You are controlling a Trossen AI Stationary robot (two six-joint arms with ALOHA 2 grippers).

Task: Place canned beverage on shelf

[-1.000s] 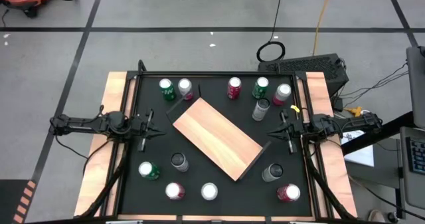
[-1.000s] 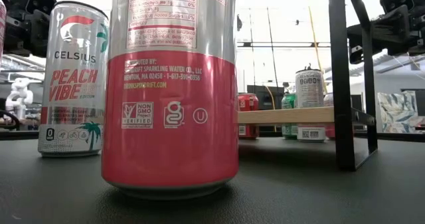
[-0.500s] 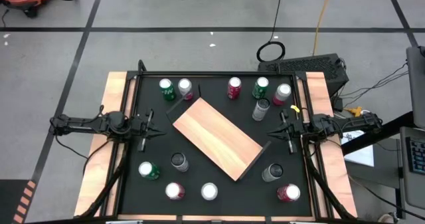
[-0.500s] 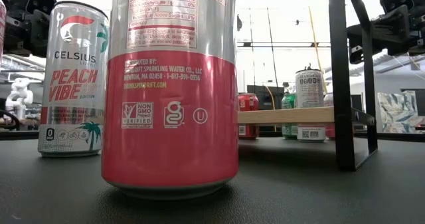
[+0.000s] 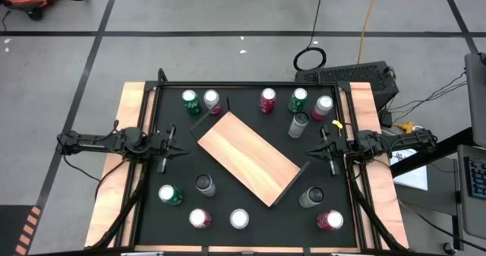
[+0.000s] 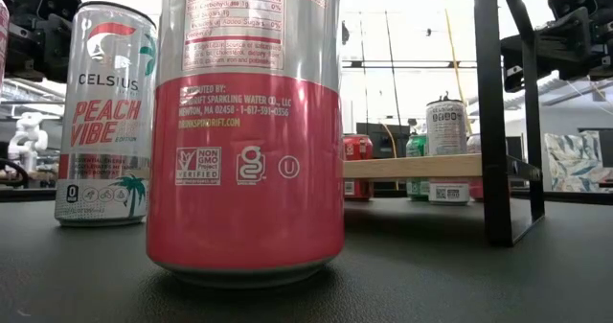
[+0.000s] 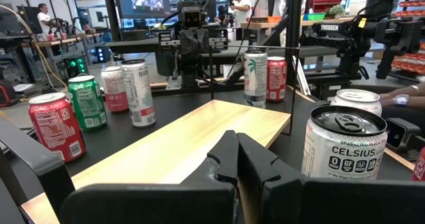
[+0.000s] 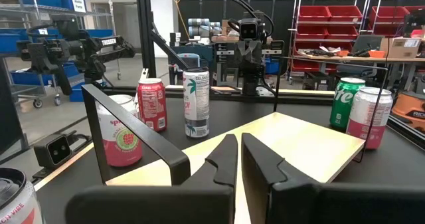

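Nothing had moved since the earlier frames: the left gripper point(image 5: 168, 146) and right gripper point(image 5: 325, 146) hung at opposite sides of the shelf point(image 5: 248, 157), claws pressed together, holding nothing. No can stood on that bare board. Cans point(image 5: 297, 123) crowded the table point(image 5: 250, 210) around it; a reach for one risked toppling its neighbours, and the corner rods point(image 6: 495, 112) could snag an arm

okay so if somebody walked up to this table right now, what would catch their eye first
Probably the shelf, a light wood board lying at an angle in the middle of the black table, with nothing on it. Beverage cans stand scattered all around it, like the green can near the front left. The left gripper and right gripper wait at either side, fingers shut, holding nothing.
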